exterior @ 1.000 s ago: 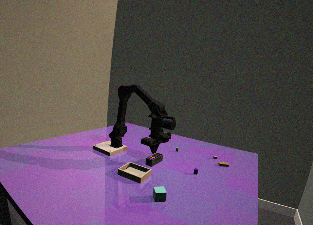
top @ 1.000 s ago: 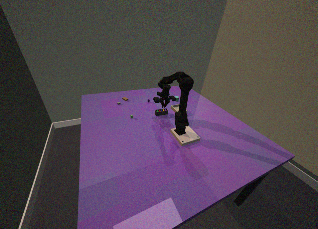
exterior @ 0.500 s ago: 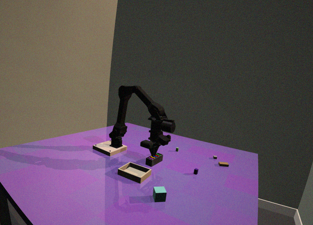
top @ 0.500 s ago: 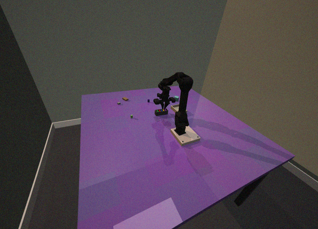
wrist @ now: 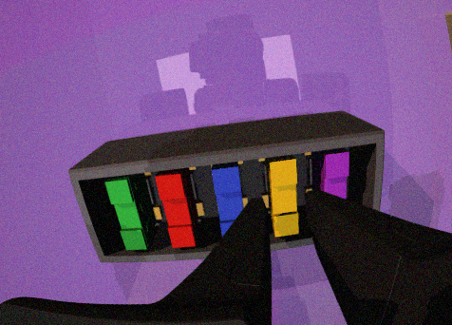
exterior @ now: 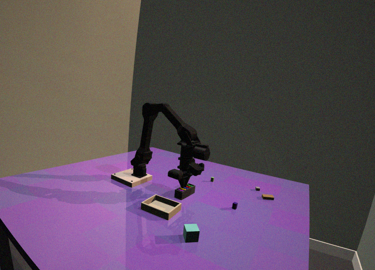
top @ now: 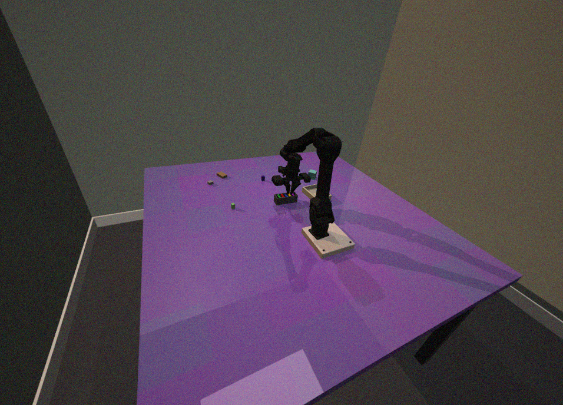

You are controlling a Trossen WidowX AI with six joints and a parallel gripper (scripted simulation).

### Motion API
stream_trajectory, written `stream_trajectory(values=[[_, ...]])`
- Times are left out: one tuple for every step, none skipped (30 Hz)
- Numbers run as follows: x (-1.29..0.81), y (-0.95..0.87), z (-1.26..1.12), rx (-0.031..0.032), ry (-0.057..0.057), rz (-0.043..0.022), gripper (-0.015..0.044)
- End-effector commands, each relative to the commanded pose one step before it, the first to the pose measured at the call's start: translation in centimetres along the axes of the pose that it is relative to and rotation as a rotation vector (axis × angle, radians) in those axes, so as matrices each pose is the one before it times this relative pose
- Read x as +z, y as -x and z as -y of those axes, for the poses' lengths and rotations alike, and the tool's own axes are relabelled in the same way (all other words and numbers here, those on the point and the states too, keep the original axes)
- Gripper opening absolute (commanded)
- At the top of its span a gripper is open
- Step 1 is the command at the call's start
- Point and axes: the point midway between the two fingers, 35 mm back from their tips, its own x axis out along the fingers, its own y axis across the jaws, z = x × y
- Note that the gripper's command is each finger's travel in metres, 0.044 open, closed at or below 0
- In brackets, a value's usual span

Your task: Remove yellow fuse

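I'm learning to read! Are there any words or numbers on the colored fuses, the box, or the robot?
No words, numbers or signs can be read anywhere.
Yellow fuse and the other fuses: plain colors, no writing.
Fuse block: plain dark walls, no label.
Tray: plain, no writing.
Gripper and arm: plain black, no brand visible.
Small blocks on the table: no marks visible.

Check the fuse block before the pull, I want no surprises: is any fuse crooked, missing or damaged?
Nothing stands out. All five fuses sit upright in the fuse block, and the claw straddles the yellow fuse.
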Motion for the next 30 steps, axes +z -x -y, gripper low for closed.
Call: stream_trajectory(values=[[-0.006, -0.283, 0.098, -0.00587, 0.0042, -0.00186, 0.0071], [0.000, -0.082, 0.000, 0.00000, 0.0000, 0.00000, 0.0071], [0.000, -0.089, 0.000, 0.00000, 0.0000, 0.00000, 0.0071], [0.000, -0.093, 0.000, 0.00000, 0.0000, 0.00000, 0.0071], [-0.001, -0.094, 0.000, 0.00000, 0.0000, 0.00000, 0.0071], [-0.001, -0.094, 0.000, 0.00000, 0.0000, 0.00000, 0.0071], [-0.001, -0.094, 0.000, 0.00000, 0.0000, 0.00000, 0.0071], [-0.002, -0.094, 0.000, 0.00000, 0.0000, 0.00000, 0.0071], [-0.001, -0.074, 0.000, 0.00000, 0.0000, 0.00000, 0.0071], [-0.001, -0.045, 0.000, 0.00000, 0.0000, 0.00000, 0.0071], [0.000, -0.015, 0.000, 0.00000, 0.0000, 0.00000, 0.0071], [0.000, 0.000, 0.000, 0.00000, 0.0000, 0.00000, 0.0071], [0.000, 0.000, 0.000, 0.00000, 0.0000, 0.00000, 0.0071], [0.000, 0.000, 0.000, 0.00000, 0.0000, 0.00000, 0.0071], [0.000, 0.000, 0.000, 0.00000, 0.0000, 0.00000, 0.0071], [0.000, 0.000, 0.000, 0.00000, 0.0000, 0.00000, 0.0071], [0.000, 0.000, 0.000, 0.00000, 0.0000, 0.00000, 0.0071], [0.000, 0.000, 0.000, 0.00000, 0.0000, 0.00000, 0.0071], [0.000, 0.000, 0.000, 0.00000, 0.0000, 0.00000, 0.0071], [0.000, 0.000, 0.000, 0.00000, 0.0000, 0.00000, 0.0071], [0.000, 0.000, 0.000, 0.00000, 0.0000, 0.00000, 0.0071], [0.000, 0.000, 0.000, 0.00000, 0.0000, 0.00000, 0.0071], [0.000, 0.000, 0.000, 0.00000, 0.0000, 0.00000, 0.0071], [-0.002, 0.092, -0.095, 0.00582, -0.0042, 0.00115, 0.0064], [0.000, 0.000, 0.000, 0.00000, 0.0000, 0.00000, 0.0057], [0.000, 0.000, 0.000, 0.00000, 0.0000, 0.00000, 0.0051], [0.000, 0.000, 0.000, 0.00000, 0.0000, 0.00000, 0.0044], [0.000, 0.000, 0.000, 0.00000, 0.0000, 0.00000, 0.0037], [0.000, 0.000, 0.000, 0.00000, 0.0000, 0.00000, 0.0031], [0.000, 0.000, 0.000, 0.00000, 0.0000, 0.00000, 0.0024]])
